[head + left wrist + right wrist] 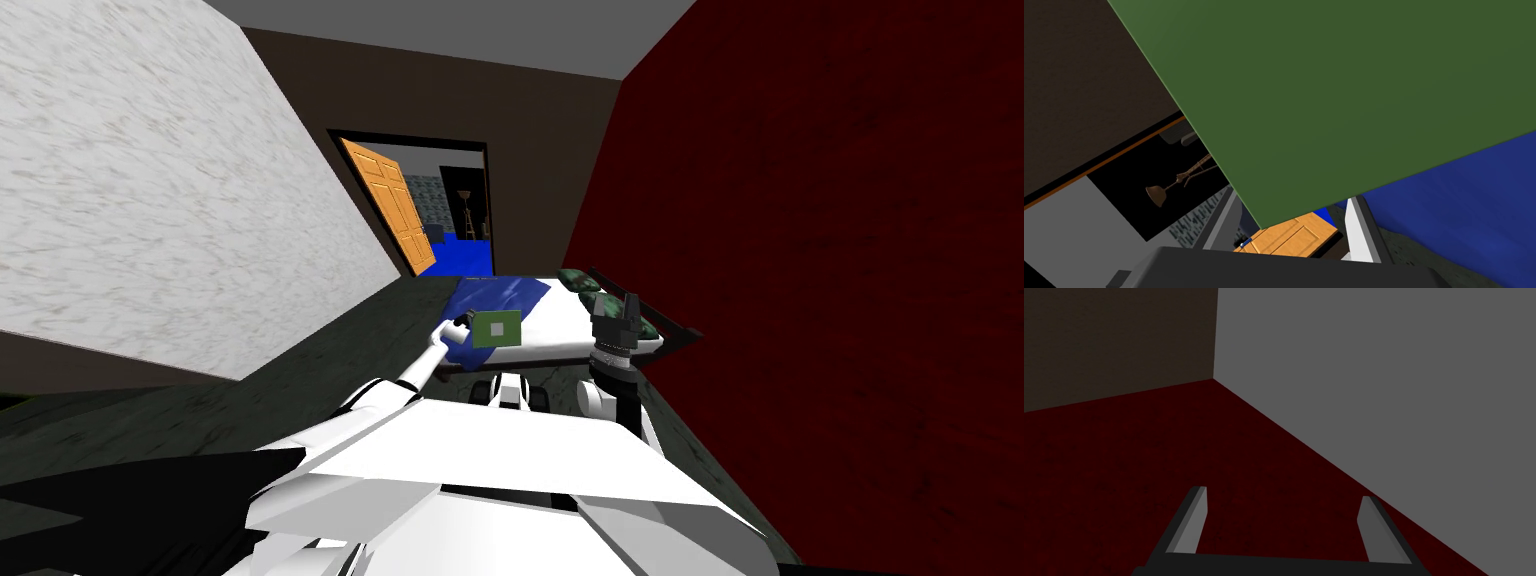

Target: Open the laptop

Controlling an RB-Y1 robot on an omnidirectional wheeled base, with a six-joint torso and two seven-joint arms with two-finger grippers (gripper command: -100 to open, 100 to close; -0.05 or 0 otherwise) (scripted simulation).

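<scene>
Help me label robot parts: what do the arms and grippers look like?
The left arm is slim and white with a dark wrist. The right arm is white with dark joints and a ribbed pale ring under its gripper. The right gripper and left gripper each have two thin, light grey, blade-like fingers on a dark box.

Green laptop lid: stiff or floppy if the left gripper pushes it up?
Likely stiff: the lid reads as a flat, straight-edged panel, so it should swing as one piece. The laptop rests on a bed, probably soft, so its base may shift or tip.
</scene>
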